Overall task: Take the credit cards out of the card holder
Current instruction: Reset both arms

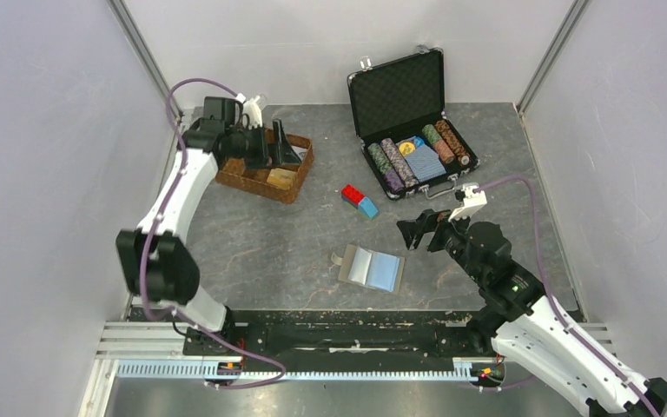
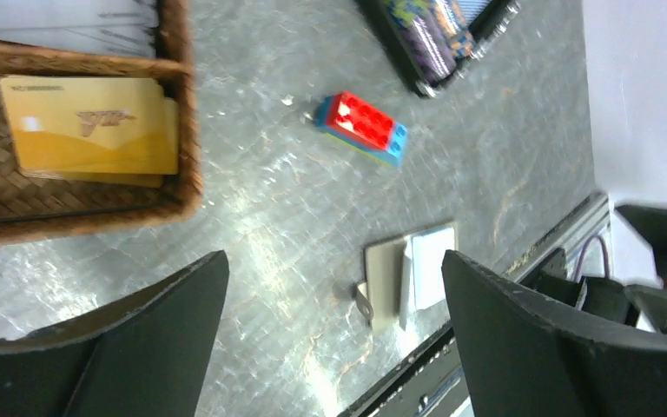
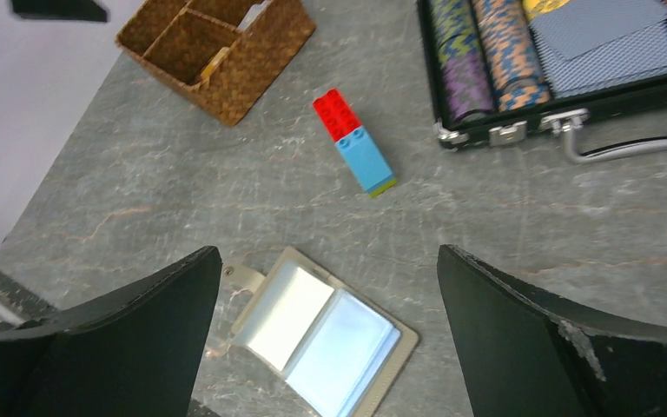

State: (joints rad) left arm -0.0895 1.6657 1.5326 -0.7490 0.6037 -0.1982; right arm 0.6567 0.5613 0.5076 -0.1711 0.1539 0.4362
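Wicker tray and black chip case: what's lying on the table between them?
Only the red and blue toy bricks, a little off the straight line; the top view shows it best.

On the tabletop [image 1: 269, 248], the wicker tray [image 1: 252, 184] sits far left, a credit card [image 1: 281, 178] lying in one compartment, the left claw [image 1: 276, 149] above it. The chip case [image 1: 397, 95] stands far right. Toy bricks [image 1: 359, 201] lie between them. The card holder [image 1: 372, 268] lies near centre, with the right claw [image 1: 421, 230] just to its right.
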